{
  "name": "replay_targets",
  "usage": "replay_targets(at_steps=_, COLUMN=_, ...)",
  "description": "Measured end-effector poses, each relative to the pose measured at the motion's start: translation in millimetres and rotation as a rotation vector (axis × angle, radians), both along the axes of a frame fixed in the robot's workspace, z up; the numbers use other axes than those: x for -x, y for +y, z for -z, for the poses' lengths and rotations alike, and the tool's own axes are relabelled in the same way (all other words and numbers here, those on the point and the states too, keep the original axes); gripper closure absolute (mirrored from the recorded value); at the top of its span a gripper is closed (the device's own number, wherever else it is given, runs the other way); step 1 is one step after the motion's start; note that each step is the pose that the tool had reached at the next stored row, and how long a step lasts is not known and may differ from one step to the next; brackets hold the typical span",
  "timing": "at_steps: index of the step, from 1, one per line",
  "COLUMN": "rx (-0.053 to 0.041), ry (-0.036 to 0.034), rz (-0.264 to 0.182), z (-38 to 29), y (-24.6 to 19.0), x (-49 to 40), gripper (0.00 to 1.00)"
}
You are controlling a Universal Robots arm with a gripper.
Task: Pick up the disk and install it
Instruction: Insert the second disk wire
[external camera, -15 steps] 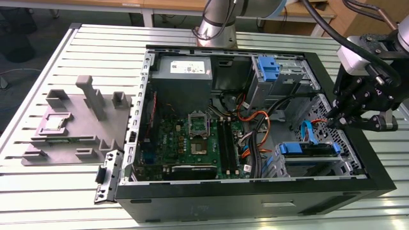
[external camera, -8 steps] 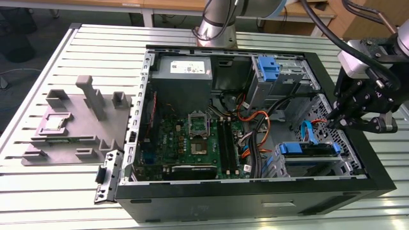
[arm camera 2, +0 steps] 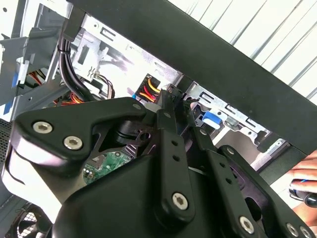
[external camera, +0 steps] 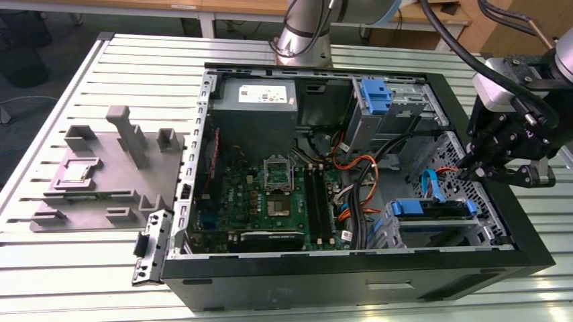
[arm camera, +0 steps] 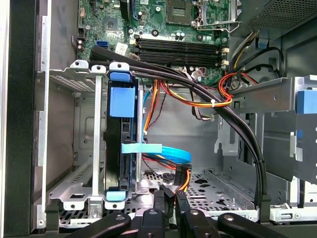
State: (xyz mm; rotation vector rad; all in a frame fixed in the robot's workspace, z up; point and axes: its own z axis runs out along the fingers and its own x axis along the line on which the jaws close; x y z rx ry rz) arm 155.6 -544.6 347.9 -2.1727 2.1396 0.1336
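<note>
Exterior view puts your black gripper (external camera: 503, 176) over the open black computer case (external camera: 358, 268), just beyond its wall. The flat black disk with blue carrier rails (external camera: 433, 209) already sits edge-on in the drive cage inside that case. Judged so, the install looks nearly finished. Your fingers (arm camera: 166, 206) appear pinched narrow, holding nothing. The disk's label is hidden.

A pale metal table of long ribbed slats (external camera: 117, 261) fills most of the exterior view. Beyond its far edge stands a light wooden desk on white legs (external camera: 235, 8), above a dark grey floor (external camera: 67, 27). Even, soft light falls over everything.
</note>
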Motion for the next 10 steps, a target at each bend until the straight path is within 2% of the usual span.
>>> replay_targets(at_steps=10, rx=0.0, ry=0.0, rz=0.0, z=0.2, y=0.0, x=0.0, gripper=0.78)
